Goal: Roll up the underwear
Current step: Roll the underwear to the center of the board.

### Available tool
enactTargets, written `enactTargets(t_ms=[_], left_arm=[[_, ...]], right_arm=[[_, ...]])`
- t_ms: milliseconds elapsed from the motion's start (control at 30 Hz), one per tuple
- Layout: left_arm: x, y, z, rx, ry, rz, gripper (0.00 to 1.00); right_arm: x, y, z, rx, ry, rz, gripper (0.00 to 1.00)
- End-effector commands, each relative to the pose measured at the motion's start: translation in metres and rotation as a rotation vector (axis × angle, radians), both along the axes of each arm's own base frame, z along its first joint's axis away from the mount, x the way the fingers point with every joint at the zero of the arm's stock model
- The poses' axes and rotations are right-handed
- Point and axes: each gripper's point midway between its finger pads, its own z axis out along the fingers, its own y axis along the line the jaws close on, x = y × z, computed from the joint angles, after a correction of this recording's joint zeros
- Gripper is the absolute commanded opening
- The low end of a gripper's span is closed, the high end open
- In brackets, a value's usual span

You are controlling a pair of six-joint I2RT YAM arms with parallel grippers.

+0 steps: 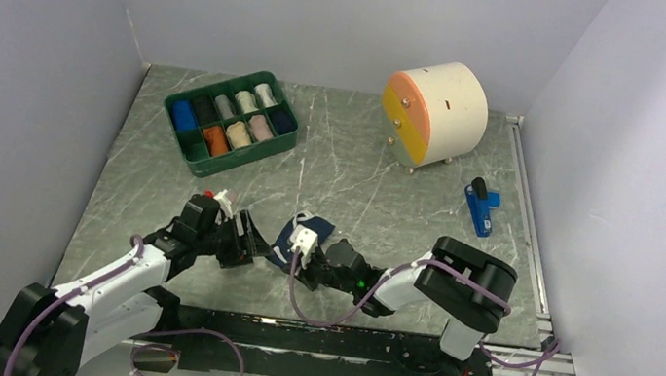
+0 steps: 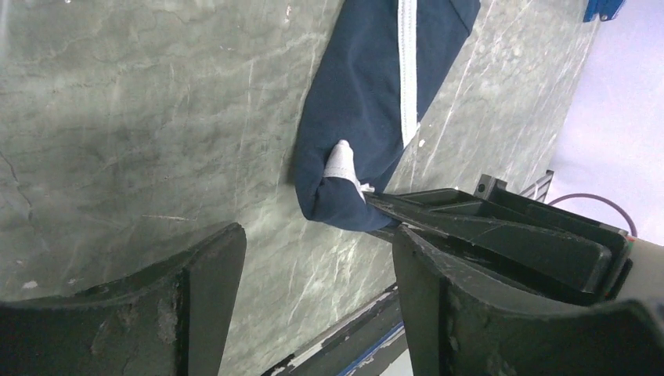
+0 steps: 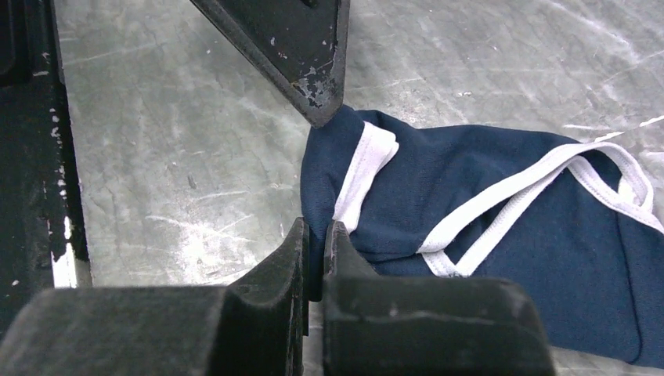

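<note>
The navy blue underwear (image 1: 317, 226) with white edge trim lies on the table near the front, partly folded into a long strip (image 2: 368, 94). My right gripper (image 1: 285, 252) is shut on the near end of the navy cloth (image 3: 317, 252), low at the table. The rest of the garment spreads out to the right (image 3: 509, 227). My left gripper (image 1: 253, 244) is open and empty (image 2: 317, 294), just left of that pinched end. One of its fingers (image 3: 305, 55) shows in the right wrist view, touching the cloth's edge. I see no orange-rust underwear loose on the table.
A green tray (image 1: 177, 140) with several coloured cloth rolls stands at the back left. A round cream cabinet (image 1: 438, 109) with orange and yellow drawer fronts stands at the back right. A blue object (image 1: 479, 209) lies at the right. A black rail (image 1: 308, 340) runs along the front edge.
</note>
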Motion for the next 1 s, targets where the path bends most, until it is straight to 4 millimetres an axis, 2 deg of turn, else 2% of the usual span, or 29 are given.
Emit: enactTargets(t_ms=[0, 100, 233, 500, 600, 733, 833, 867, 933, 967], left_arm=[[0.008, -0.006, 0.01, -0.046, -0.017, 0.019, 0.74], [0.01, -0.006, 0.002, -0.051, 0.018, 0.054, 0.73], [0.014, -0.012, -0.005, -0.065, 0.044, 0.063, 0.65], [0.013, -0.013, -0.023, 0.025, 0.111, 0.057, 0.26], [0.014, -0.009, -0.025, 0.065, 0.126, 0.066, 0.15], [0.015, -0.003, -0.022, 0.106, 0.138, 0.079, 0.06], [0.014, 0.002, -0.02, 0.146, 0.153, 0.092, 0.08], [0.014, 0.003, -0.019, 0.152, 0.156, 0.093, 0.16], [0.014, 0.004, -0.013, 0.153, 0.15, 0.09, 0.45], [0.014, 0.004, -0.01, 0.153, 0.144, 0.091, 0.54]], right_arm=[[-0.014, 0.003, -0.003, 0.045, 0.098, 0.028, 0.0], [-0.014, 0.003, -0.005, 0.039, 0.101, 0.029, 0.0], [-0.012, 0.003, -0.005, 0.045, 0.104, 0.02, 0.0], [-0.014, 0.005, 0.003, 0.089, 0.147, 0.018, 0.0], [-0.016, 0.004, 0.005, 0.107, 0.167, 0.02, 0.01], [-0.026, 0.005, 0.013, 0.15, 0.212, 0.059, 0.03], [-0.033, 0.005, 0.019, 0.185, 0.268, 0.086, 0.03], [-0.035, 0.005, 0.02, 0.196, 0.288, 0.092, 0.03], [-0.036, 0.005, 0.025, 0.224, 0.332, 0.094, 0.03], [-0.035, 0.005, 0.027, 0.238, 0.359, 0.091, 0.03]])
